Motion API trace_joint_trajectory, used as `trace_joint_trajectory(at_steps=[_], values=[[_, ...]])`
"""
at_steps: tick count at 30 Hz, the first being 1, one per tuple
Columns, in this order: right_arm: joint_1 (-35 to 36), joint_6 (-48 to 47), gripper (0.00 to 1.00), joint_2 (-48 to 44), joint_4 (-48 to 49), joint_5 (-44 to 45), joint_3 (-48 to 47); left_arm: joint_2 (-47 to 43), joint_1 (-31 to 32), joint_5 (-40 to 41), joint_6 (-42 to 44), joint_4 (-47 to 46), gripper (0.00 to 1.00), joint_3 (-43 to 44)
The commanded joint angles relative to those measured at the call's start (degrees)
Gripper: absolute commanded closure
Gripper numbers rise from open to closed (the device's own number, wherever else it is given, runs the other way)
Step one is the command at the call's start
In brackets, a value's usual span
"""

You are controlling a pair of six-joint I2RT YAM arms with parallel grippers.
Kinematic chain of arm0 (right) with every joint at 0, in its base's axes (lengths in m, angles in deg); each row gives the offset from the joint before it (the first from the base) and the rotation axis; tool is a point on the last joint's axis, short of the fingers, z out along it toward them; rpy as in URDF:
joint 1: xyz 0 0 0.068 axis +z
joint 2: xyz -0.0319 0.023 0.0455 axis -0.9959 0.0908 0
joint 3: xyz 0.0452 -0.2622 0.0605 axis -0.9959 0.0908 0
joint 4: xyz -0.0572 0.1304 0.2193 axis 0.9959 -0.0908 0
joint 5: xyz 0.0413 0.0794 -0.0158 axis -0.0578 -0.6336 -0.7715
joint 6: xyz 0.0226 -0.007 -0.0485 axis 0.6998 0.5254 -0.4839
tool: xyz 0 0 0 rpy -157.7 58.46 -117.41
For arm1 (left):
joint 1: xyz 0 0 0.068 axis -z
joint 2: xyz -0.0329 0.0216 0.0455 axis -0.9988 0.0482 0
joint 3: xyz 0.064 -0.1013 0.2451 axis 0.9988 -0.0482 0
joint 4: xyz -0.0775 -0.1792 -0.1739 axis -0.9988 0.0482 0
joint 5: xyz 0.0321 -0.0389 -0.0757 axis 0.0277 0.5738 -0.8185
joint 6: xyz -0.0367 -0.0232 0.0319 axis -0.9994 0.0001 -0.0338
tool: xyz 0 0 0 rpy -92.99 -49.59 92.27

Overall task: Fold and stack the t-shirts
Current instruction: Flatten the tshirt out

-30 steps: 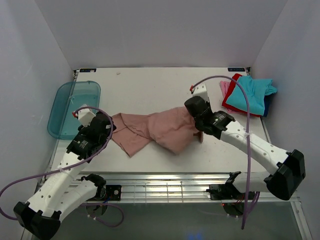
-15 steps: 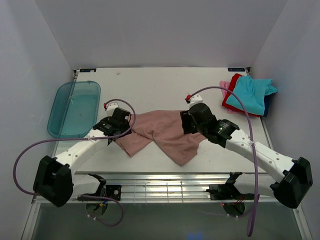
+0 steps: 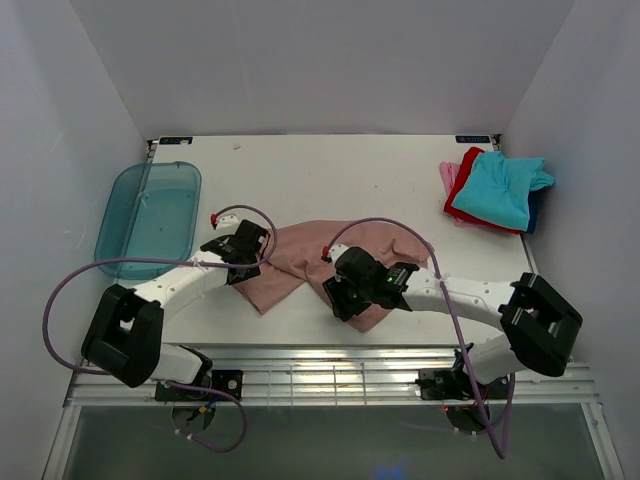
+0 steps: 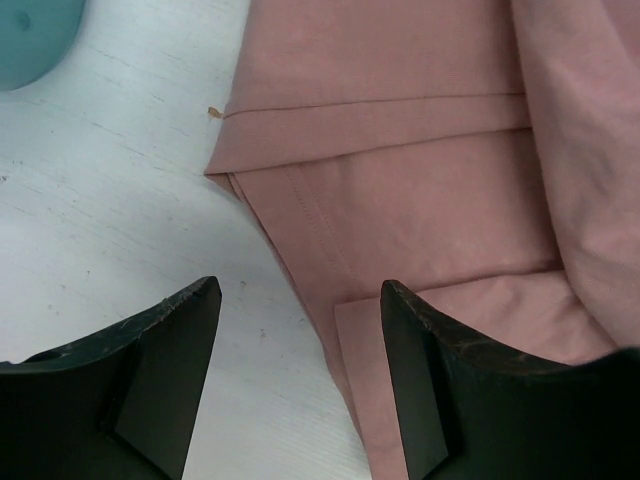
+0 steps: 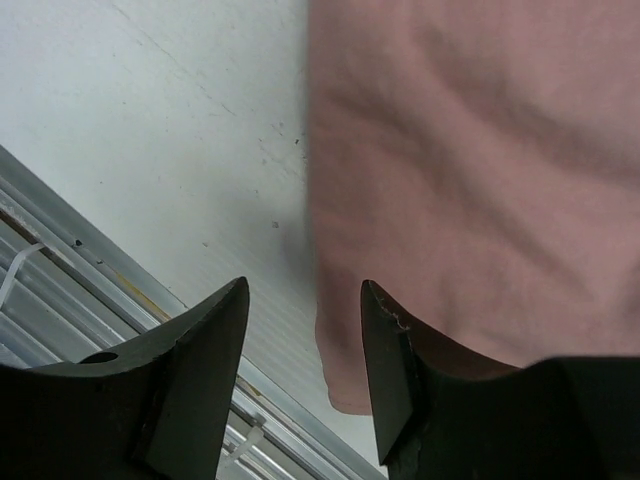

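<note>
— Where is the dusty-pink t-shirt (image 3: 300, 255), and which way does it run?
— It lies in the middle of the surface (image 3: 330, 170), nearer the front edge than the back. It is spread loosely, not folded, with its long axis running left to right, roughly along the near edge. Two lobes point toward the arms, one at the left end and one near the middle. I cannot tell which end is the neck.
— And the others?
— There is a stack of t-shirts (image 3: 495, 190) at the far right corner, turquoise on top, well apart from the pink one. The teal tray (image 3: 150, 215) sits at the far left.
— The jaws?
— The left jaws stand wide apart over the shirt's left edge. The left wrist view shows a stitched hem and bare surface between them, with nothing gripped. The right jaws are apart too, over the left edge of the middle lobe, close to the metal rail (image 5: 50, 260) at the front. Nothing is clamped there either.
— What differs from a second ago?
— Then the right jaws were at the shirt's right end, where the cloth was bunched. Now that end lies flatter and reaches further right, and the right arm (image 3: 460, 295) has swung in to the near middle. The left jaws were already over the shirt's left edge, and are now lower. The stack and the tray have not moved.
</note>
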Motion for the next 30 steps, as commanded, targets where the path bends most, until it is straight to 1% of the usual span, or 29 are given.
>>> trace_joint_trajectory(at_steps=[1, 3, 7, 9, 12, 14, 17, 21, 26, 27, 30], values=[[1.1, 0.5, 0.46, 1.8, 3.7, -2.2, -1.7, 0.7, -0.4, 4.8, -1.9, -0.9, 0.25, 0.2], [1.4, 0.3, 0.46, 3.5, 3.9, -2.2, -2.0, 1.5, -0.5, 6.8, -2.7, -1.4, 0.24, 0.7], [1.8, 0.1, 0.48, 5.0, 5.3, -2.2, -1.4, 3.2, -1.2, 13.7, -4.5, -2.8, 0.24, 1.5], [1.8, 0.0, 0.48, 5.8, 5.6, -2.2, -1.2, 3.9, -1.4, 15.2, -4.9, -3.0, 0.24, 2.0], [1.9, -0.3, 0.50, 6.5, 6.0, -2.0, -1.0, 5.1, -2.3, 17.3, -3.3, -5.8, 0.24, 2.8], [1.9, -0.4, 0.58, 6.9, 6.2, -1.4, -1.0, 6.9, -4.2, 16.5, -1.7, -6.5, 0.24, 3.2], [1.8, -0.9, 0.64, 7.7, 5.3, -0.8, -1.6, 10.1, -6.7, 15.8, -1.3, -7.0, 0.24, 4.2], [1.8, -1.1, 0.64, 6.9, 5.3, -0.9, -1.5, 12.4, -7.6, 14.0, -1.1, -8.0, 0.24, 4.6], [1.8, -1.2, 0.63, 5.9, 5.1, -0.6, -1.9, 12.0, -7.6, 11.8, -1.8, -8.2, 0.26, 3.5], [1.8, -1.2, 0.63, 5.9, 5.0, -0.4, -1.9, 11.2, -7.6, 11.2, -1.9, -8.2, 0.27, 3.3], [1.9, -1.3, 0.63, 6.0, 5.1, -0.6, -2.1, 10.2, -7.6, 9.8, -2.4, -8.8, 0.37, 1.9]])
